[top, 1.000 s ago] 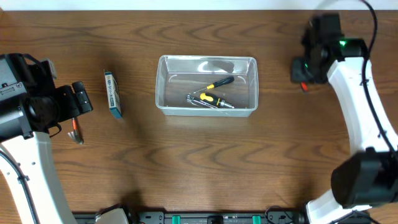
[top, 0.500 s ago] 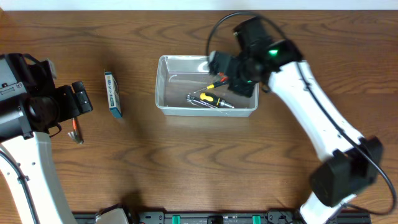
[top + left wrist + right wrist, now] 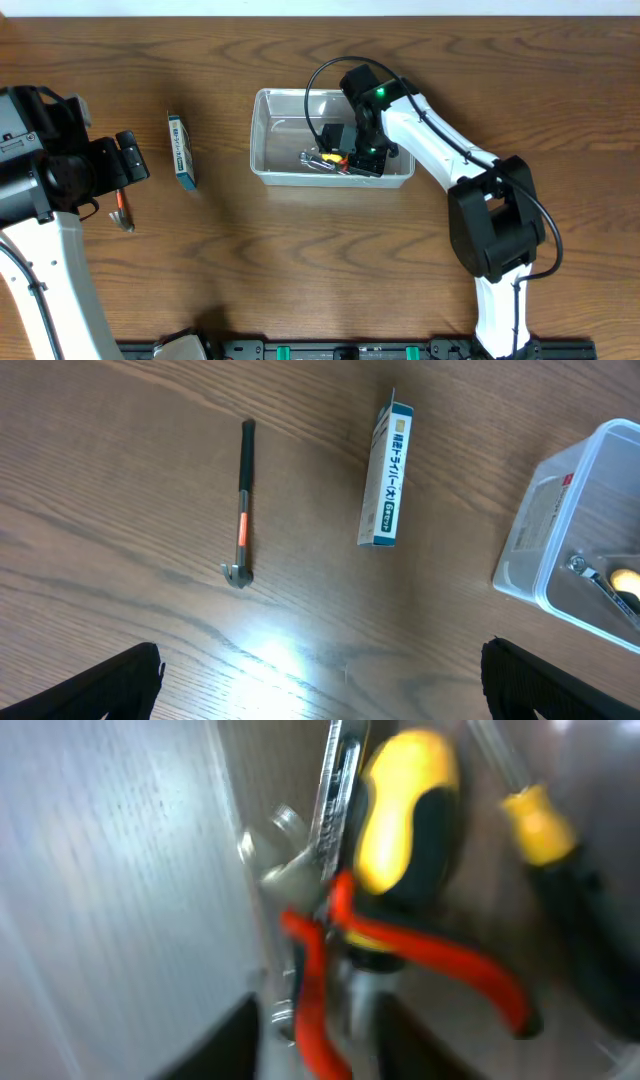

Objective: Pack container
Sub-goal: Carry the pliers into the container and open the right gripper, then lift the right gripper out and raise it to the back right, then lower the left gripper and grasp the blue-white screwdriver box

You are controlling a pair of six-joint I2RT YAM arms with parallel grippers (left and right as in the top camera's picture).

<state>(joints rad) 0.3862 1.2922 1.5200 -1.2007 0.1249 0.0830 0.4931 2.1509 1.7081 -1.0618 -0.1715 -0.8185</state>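
Clear plastic container (image 3: pixel 262 140) at mid-table, with my right gripper (image 3: pixel 350 160) lowered into it.

Item contents, as my right wrist camera shows them: red-handled pliers (image 3: pixel 400 945) lying across a yellow-and-black screwdriver (image 3: pixel 405 830), a bare metal tool (image 3: pixel 335 790) beside them against the tub wall, and a second yellow-collared screwdriver (image 3: pixel 540 830) at the edge of view. The picture is blurred, but the right pincer is opening to release the pliers. My left gripper (image 3: pixel 325 680) hangs at the table's left side, fingers spread wide and holding nothing. Below it on the wooden table (image 3: pixel 320 260) lie a slim black-and-orange tool (image 3: pixel 241 500) and, nearer the container, a blue-and-white box (image 3: pixel 388 470), each apart from the others.
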